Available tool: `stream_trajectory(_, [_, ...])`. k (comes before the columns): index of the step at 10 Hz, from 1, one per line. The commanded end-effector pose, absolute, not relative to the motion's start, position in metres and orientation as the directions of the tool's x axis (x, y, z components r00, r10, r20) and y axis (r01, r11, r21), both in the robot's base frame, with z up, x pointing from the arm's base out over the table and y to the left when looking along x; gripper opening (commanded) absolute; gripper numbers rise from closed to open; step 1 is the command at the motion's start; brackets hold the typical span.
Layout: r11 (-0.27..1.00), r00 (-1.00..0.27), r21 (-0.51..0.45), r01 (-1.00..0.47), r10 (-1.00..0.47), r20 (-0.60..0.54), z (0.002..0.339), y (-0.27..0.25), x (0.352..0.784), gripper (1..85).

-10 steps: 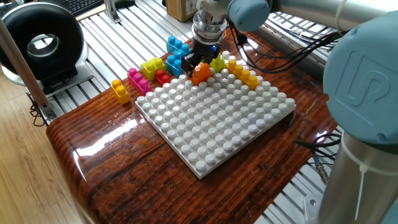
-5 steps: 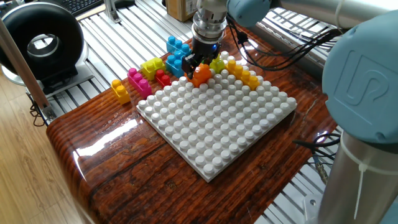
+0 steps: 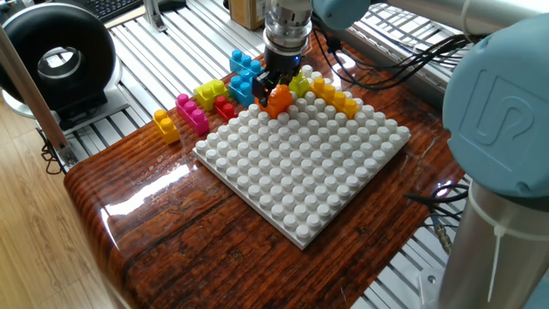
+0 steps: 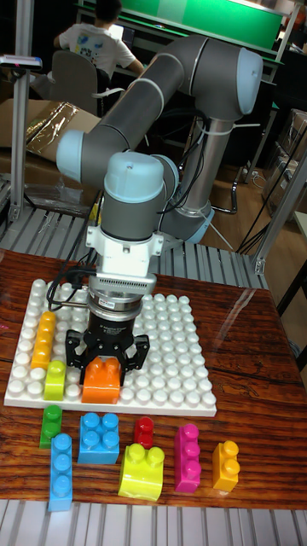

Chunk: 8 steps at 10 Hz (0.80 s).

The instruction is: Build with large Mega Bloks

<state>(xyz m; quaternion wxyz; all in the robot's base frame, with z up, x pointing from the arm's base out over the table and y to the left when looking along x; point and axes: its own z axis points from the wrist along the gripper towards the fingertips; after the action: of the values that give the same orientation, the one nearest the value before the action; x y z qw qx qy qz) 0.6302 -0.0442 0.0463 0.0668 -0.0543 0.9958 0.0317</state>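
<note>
Gripper [image 4: 104, 365] clenched on the orange Mega Blok [image 4: 101, 381] at the white studded baseplate's [image 4: 179, 354] edge, near the lime yellow block [image 4: 55, 379].

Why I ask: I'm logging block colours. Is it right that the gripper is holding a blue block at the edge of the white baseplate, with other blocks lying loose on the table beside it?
Not quite. The block in the gripper is orange, not blue; the tall fixed view shows it clearly. The rest holds: it sits at the edge of the white baseplate, and loose blocks lie on the table beside it.

Loose bricks [image 4: 141, 452] line the baseplate's [image 4: 183, 358] edge (off it)
</note>
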Motion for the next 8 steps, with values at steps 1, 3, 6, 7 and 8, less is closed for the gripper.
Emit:
stream_trajectory(1, [0.986,-0.980,0.081,-0.143,-0.130,-0.149,0.0482,-0.0401,0.6323,62.3])
stream_trajectory(3, [0.985,-0.979,0.088,-0.152,-0.138,-0.149,0.0480,-0.0385,0.6318,64.3])
stream_trajectory(6, [0.979,-0.975,0.106,-0.176,-0.158,-0.156,0.0461,-0.0367,0.6316,68.0])
stream_trajectory(7, [0.976,-0.973,0.117,-0.185,-0.164,-0.165,0.0456,-0.0355,0.6330,69.7])
stream_trajectory(8, [0.978,-0.974,0.108,-0.180,-0.162,-0.161,0.0450,-0.0386,0.6326,70.0])
